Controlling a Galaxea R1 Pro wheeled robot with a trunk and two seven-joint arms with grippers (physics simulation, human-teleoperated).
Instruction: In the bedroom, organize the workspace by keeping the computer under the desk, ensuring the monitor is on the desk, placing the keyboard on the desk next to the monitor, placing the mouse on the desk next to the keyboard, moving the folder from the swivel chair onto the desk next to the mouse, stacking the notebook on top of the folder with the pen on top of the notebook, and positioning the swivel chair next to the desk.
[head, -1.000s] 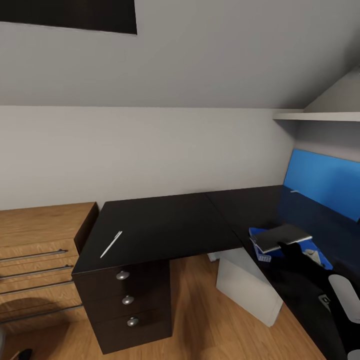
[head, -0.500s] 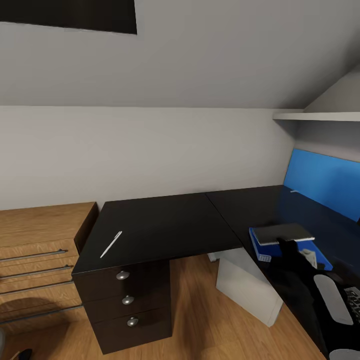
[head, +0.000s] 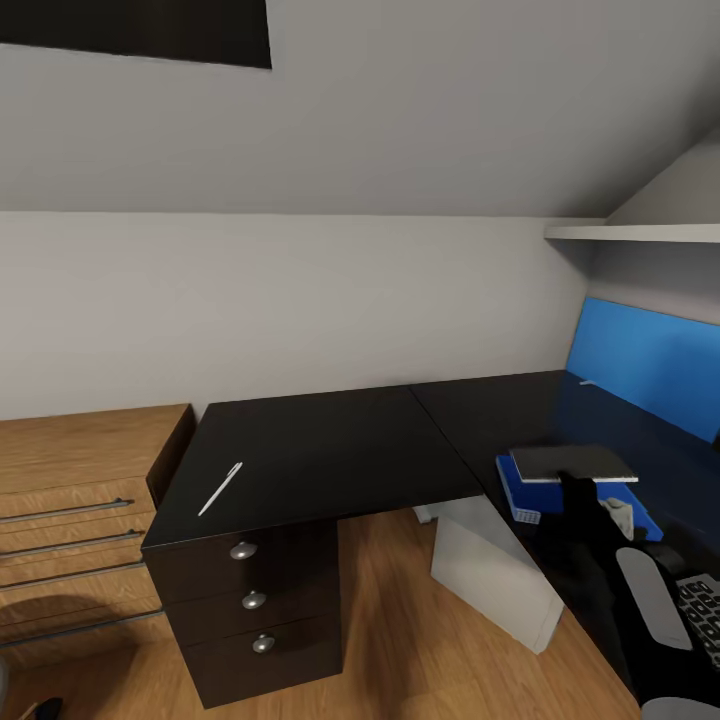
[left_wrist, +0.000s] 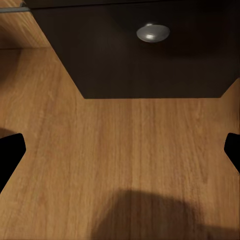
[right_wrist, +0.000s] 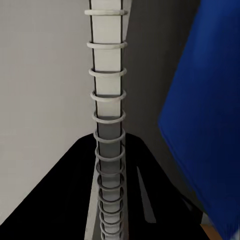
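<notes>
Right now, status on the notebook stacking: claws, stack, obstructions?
Right claw shut on the notebook, holding it over the blue folder. Left claw open, facing the floor. Pen waits across the desk. Nothing blocking.

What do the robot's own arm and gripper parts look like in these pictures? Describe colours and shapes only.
In the head view the right arm is matte black with a smooth, rounded light-grey shell panel. The right gripper is black, with a pale grey piece beside it. In the left wrist view, the left gripper's fingertips are plain black, blunt shapes.
</notes>
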